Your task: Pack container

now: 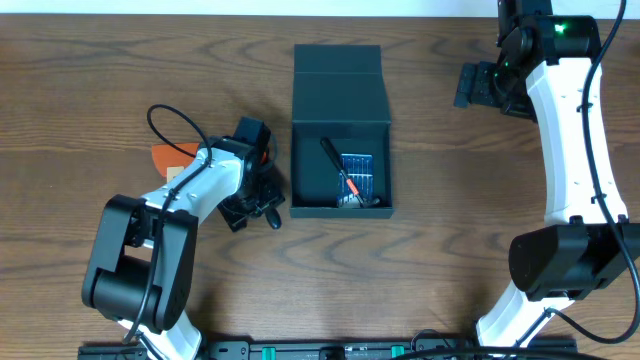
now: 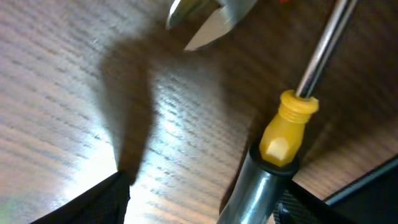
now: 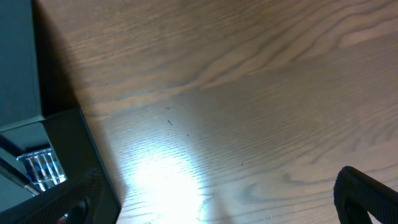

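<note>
Although the container already sits open at the middle of the surface, its lid folded back flat on the far side, the packing looks only part done. Inside it lie a small blue case of silvery bits and a slim dark tool laid diagonally across the case, so at least two items are in. Left of the box, and apart from its wall, the left claw hangs low over the wood with its fingers set wide. A screwdriver with a yellow collar lies between them, nearer one finger than the other. Neither pad looks pressed against the handle, so I judge it not yet gripped. Just beyond the screwdriver in the left wrist view sit the silvery tips of what look like pliers, also on the surface. An orange object shows behind the left arm; what it is I cannot tell. The right claw is held over bare wood to the right of the container, spread wide and carrying nothing. What remains, as I read it: the screwdriver, the pliers and perhaps the orange thing must go in, and the lid must be shut.
</note>
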Motion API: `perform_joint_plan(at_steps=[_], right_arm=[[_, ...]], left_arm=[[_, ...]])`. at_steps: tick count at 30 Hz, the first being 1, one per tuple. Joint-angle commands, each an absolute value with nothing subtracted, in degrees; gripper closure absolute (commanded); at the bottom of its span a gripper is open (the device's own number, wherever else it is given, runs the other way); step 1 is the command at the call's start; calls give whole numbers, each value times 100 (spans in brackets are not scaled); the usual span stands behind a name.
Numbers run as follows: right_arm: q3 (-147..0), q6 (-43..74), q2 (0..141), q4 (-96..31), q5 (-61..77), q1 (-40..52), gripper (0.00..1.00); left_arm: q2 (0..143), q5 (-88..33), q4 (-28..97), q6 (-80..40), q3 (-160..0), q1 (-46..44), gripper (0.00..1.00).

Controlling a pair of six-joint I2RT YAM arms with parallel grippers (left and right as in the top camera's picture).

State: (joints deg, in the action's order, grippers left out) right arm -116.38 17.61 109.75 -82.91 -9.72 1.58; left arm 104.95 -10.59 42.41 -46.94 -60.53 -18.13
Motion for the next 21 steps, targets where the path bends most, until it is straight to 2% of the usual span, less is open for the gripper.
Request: perform_joint_plan(at_steps=[1,5,12,16,21], right_arm=[[-11743,1841,10936,-8300,-1028,154,1],[-11743,1841,10936,-8300,-1028,152,1],[-11743,1841,10936,-8300,-1028,152,1],[-11743,1841,10936,-8300,-1028,154,1],[-11743,1841,10936,-8300,-1028,152,1]], left_arm=[[10722,-1090,4285,-4703,-5946,-1826,29],[10722,-1090,4296,-4587,-5946,-1824,39],[10722,-1090,4324,-4180,-5946,-1824,47],[10722,-1090,4324,-3885,-5946,-1824,56],[10722,-1090,4322,-3684,-5946,-1824,58]])
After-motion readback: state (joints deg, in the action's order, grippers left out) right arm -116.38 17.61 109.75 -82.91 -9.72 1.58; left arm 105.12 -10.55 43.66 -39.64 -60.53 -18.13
